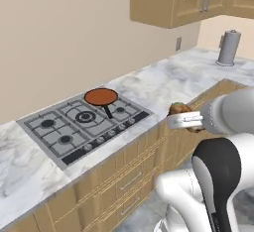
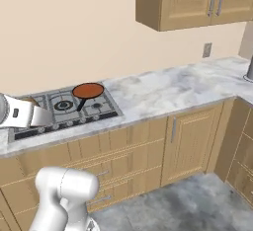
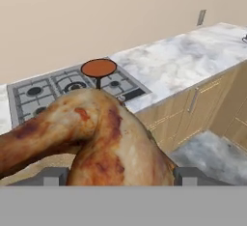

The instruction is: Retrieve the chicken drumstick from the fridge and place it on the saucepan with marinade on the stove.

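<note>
Two-finger gripper (image 3: 116,176) is gripping the glossy, lumpy tan-brown chicken drumstick (image 3: 96,133), which is showing reddish char patches.

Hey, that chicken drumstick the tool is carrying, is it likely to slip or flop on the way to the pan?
The chicken drumstick looks glossy and rounded, so it may be slippery between the fingertips. It holds its bent shape, so it is probably stiff, not floppy. Being lumpy and lopsided, it may swing in the tool or roll once released onto the marinade in the shallow saucepan.
</note>
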